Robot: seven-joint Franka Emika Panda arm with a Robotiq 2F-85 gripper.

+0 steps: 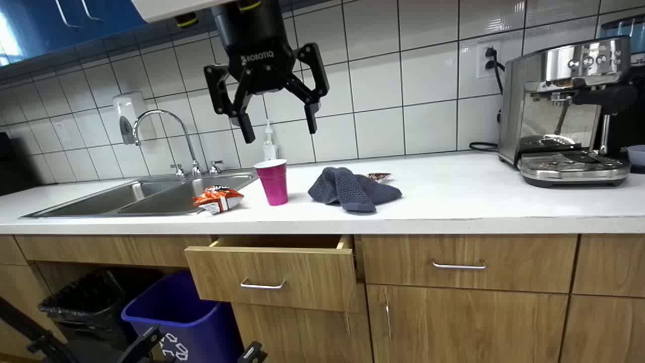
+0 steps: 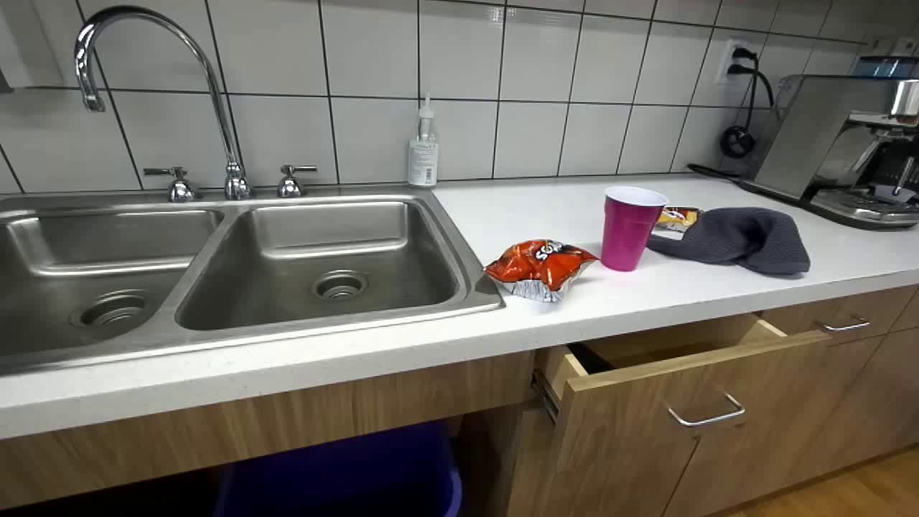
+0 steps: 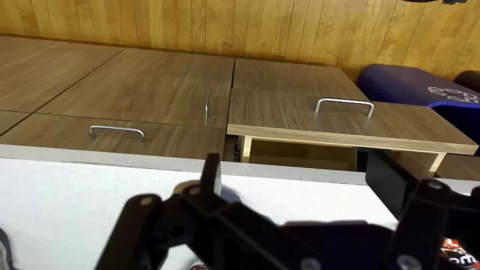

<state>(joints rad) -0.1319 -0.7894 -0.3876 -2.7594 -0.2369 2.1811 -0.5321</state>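
My gripper (image 1: 279, 126) is open and empty, in the air above the counter. In the wrist view its fingers (image 3: 294, 168) stand wide apart. Below it a pink cup (image 1: 272, 184) stands upright on the counter; it also shows in an exterior view (image 2: 629, 233). An orange chip bag (image 1: 217, 199) lies by the sink, left of the cup; it shows at the wrist view's corner (image 3: 457, 255). A dark grey cloth (image 1: 350, 189) lies crumpled to the right, mostly hidden in the wrist view (image 3: 229, 195). Another small bag (image 2: 677, 217) lies partly behind it.
A wooden drawer (image 1: 269, 277) below the counter is pulled partly open. The double sink (image 2: 467, 287) with a tall faucet (image 2: 222, 108) is at the left, a clear bottle (image 2: 423, 154) behind. A coffee machine (image 1: 559, 116) stands right. A blue bin (image 1: 201, 327) stands below.
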